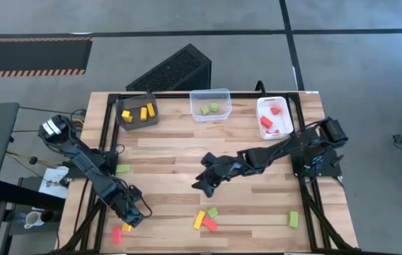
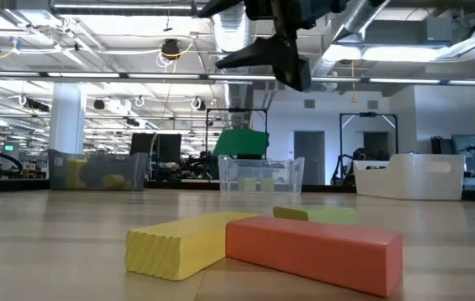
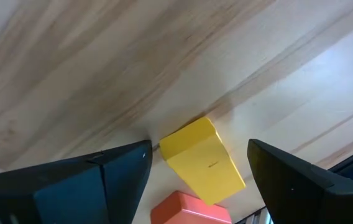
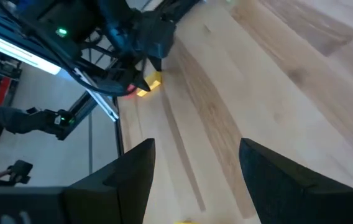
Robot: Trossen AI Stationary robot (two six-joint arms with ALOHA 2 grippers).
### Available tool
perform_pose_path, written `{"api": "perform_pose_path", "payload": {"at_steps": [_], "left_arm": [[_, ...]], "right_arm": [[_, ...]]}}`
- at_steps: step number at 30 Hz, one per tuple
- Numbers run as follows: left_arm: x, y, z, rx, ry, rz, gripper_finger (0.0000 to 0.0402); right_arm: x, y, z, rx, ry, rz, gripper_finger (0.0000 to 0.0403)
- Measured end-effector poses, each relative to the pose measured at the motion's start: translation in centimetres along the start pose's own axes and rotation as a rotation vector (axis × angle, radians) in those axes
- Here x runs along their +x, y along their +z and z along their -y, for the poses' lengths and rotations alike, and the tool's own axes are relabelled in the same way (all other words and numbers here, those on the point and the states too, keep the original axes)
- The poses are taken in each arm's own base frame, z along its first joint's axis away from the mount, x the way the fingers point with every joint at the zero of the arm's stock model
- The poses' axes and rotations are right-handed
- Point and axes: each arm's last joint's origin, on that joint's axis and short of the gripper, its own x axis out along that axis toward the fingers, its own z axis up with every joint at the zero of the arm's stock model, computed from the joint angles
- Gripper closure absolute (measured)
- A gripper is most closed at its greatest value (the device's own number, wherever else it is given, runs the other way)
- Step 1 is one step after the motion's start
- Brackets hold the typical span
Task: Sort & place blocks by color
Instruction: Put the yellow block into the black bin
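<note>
Blocks lie scattered on the wooden table, others sorted into three bins at twelve o'clock: yellow in the dark bin, green in the clear bin, red in the white bin. We see the left gripper, at seven o'clock, open over a yellow block and red block. The right gripper, at centre, hangs open and empty.

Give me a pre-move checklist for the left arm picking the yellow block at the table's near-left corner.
1. Left end effector open: ok.
2. Yellow block between its fingers: ok.
3. Red block clear of the yellow block: not ok, it lies against it.
4. Right end effector out of the way, mid-table: ok.
5. Brown bin with yellow blocks reachable: cannot tell.
</note>
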Motion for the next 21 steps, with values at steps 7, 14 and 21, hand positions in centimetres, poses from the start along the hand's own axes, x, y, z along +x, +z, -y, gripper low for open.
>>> {"api": "perform_pose_path", "payload": {"at_steps": [7,14,21], "left_arm": [[0.01,0.01,-0.15,0.012,0.014,0.004,0.0134],[0.03,0.04,-0.27,0.024,0.026,0.006,0.0134],[0.04,0.06,-0.32,0.038,0.03,0.007,0.0134]], "right_arm": [[0.09,0.51,0.23,-0.002,-0.009,0.004,0.0148],[0.0,0.96,0.68,0.004,-0.025,0.007,0.0148],[-0.01,0.95,0.74,-0.018,-0.015,-0.015,0.0148]]}}
